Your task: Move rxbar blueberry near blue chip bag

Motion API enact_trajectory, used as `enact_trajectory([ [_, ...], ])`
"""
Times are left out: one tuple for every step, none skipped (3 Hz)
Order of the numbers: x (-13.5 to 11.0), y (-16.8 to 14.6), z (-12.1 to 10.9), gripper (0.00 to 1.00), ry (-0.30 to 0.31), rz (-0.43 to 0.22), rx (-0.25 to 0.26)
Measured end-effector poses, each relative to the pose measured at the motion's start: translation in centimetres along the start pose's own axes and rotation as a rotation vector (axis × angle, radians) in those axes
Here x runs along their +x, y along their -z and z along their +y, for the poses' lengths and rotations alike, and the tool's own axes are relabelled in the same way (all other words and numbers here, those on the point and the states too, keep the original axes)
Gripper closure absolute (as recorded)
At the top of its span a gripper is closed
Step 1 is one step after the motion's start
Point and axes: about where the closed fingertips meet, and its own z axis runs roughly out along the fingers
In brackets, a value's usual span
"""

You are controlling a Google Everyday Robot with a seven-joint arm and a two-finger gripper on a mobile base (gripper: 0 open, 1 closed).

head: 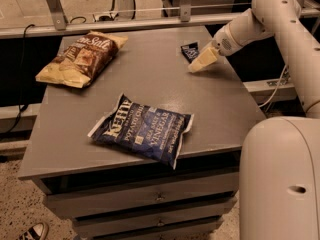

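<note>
Lying flat near the table's (150, 74) far right edge beside the gripper (202, 62), whose opening cannot be told, the rxbar blueberry (189, 50) is likely light, thin, slick; pinch across its width.

Grey table (150, 79) with drawers (150, 198) below; speckled floor (12, 204); metal rail (140, 23) behind; sneaker (32, 231) lower left; dim warm light.

Grey drawer-cabinet top (150, 74) carries 3 items. Brown-and-tan chip bag (80, 58): back-left corner, flat. Blue chip bag (142, 129): front-centre, flat, lettering up, its near corner at the front edge. Rxbar blueberry (189, 51): back-right, flat, well apart from both bags. Gripper (200, 64): low over the top, just beside the rxbar's near-right side.
</note>
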Motion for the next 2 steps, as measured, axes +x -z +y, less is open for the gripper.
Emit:
enact_trajectory([
  [-1.3, 1.3, 0.5, 0.0, 0.031, -0.035, 0.014],
  [-2.7, 2.3, 0.6, 0.0, 0.058, -0.079, 0.034],
])
